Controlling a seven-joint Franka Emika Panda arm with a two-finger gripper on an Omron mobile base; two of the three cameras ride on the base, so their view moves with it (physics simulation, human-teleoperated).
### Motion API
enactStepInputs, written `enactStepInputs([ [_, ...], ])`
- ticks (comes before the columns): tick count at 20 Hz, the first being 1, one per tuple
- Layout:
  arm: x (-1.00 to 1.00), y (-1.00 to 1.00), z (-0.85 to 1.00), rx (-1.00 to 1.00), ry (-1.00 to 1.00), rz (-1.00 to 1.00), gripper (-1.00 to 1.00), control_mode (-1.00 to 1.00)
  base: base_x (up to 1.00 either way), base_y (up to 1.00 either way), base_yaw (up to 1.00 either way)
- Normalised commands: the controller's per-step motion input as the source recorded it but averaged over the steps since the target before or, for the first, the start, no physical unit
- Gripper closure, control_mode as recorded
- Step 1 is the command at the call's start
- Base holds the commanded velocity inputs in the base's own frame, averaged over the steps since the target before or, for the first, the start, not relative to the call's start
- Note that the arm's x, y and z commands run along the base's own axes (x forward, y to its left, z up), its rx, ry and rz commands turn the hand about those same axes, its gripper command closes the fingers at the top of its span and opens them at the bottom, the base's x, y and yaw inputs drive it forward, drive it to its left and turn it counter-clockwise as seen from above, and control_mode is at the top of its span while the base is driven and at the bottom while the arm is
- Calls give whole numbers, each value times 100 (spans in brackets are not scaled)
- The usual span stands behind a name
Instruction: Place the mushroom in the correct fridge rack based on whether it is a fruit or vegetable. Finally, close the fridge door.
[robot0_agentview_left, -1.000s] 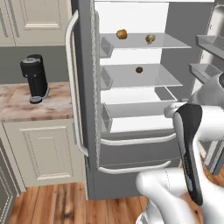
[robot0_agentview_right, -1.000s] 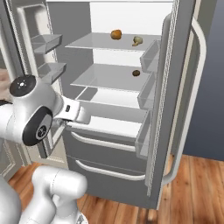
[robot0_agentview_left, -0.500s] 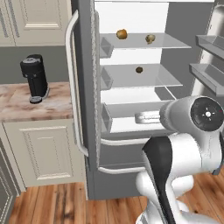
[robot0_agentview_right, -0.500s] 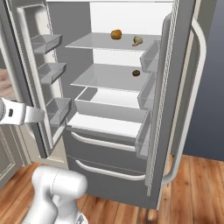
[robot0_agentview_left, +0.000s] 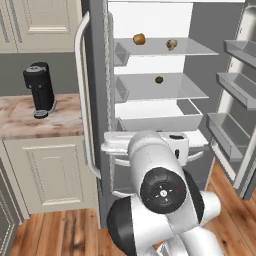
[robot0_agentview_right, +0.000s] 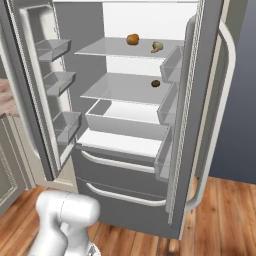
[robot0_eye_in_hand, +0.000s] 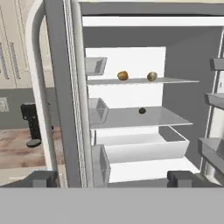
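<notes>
**On top fridge rack: mushroom placed, fridge doors open**

Inside grey fridge, on the fridge rack, i.e. the topmost glass shelf: mushroom resting on the glass, pale tan, cap rounded. Seen also from right base view and hand view. Same rack marked in right base view and hand view.

Beside mushroom on the same rack, apart from it: orange-brown round item, smoother and slightly larger. One shelf below the rack: small dark ball, alone on that glass. Below that shelf: white drawer, pushed in.

Fridge doors both standing open. Door bins stacked down the inner face of one door; long curved handle on the outer face of the other.

Gripper: jaws spread wide, nothing between them, nothing held. Two dark fingertips visible at the bottom of hand view, well apart from each other, facing the fridge interior from outside, well short of the rack. Arm low in front of the fridge, in left base view partly covering the lower drawers.

Left of fridge: black coffee machine upright on marble counter, cream cabinet beneath. Wooden floor under the fridge.
</notes>
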Motion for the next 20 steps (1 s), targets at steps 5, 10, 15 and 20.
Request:
enactStepInputs([
  [5,14,100,-40,0,-32,-14,-100,-100,0,0,0],
  [10,70,91,-8,-2,-12,-33,-100,-100,0,0,0],
  [15,97,10,-20,-6,-2,-21,-100,-100,0,0,0],
  [20,76,6,-16,-2,0,-16,-100,-100,0,0,0],
])
